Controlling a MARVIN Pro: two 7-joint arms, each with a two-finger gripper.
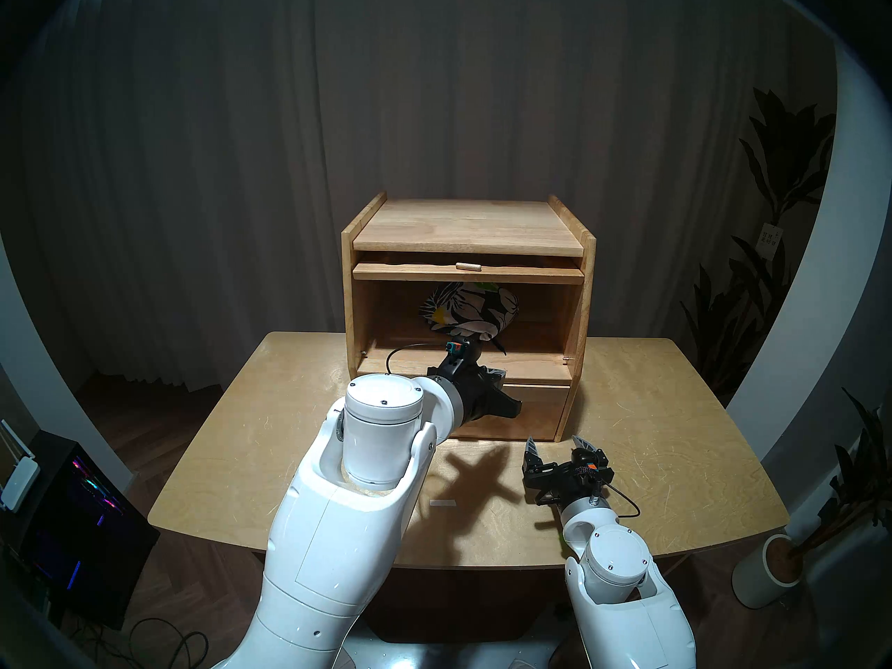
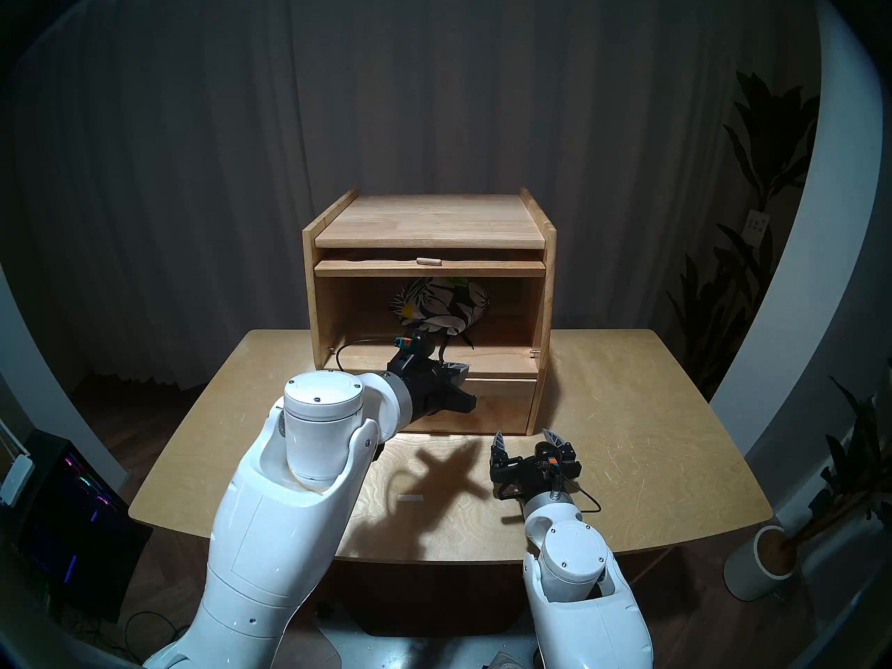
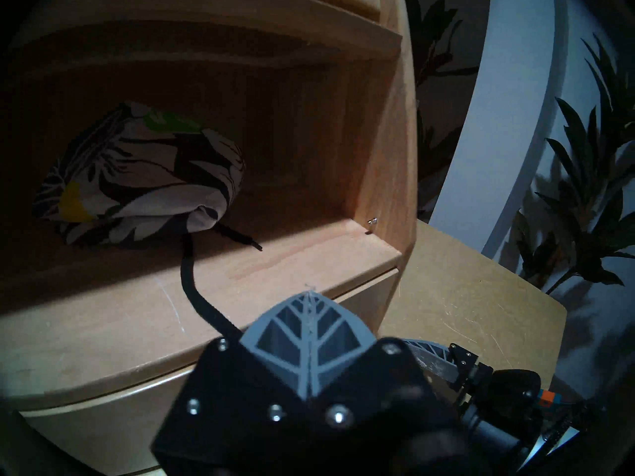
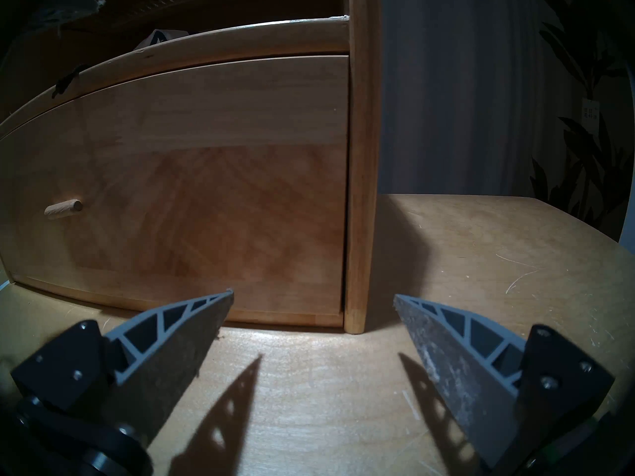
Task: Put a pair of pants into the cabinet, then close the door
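The light wooden cabinet stands on the table with its upper compartment open. The door lies flat under the top board, its peg handle facing me. The floral pair of pants sits bundled inside the compartment. Its black drawstring trails over the sill. My left gripper is shut and empty, fingertips just above the sill beside the drawstring. My right gripper rests open on the table before the cabinet's lower right corner, nothing between its fingers.
A drawer with a wooden knob fills the cabinet's lower part. The table carries a small white strip near the front. A potted plant stands at the right and a lit computer case on the floor at the left.
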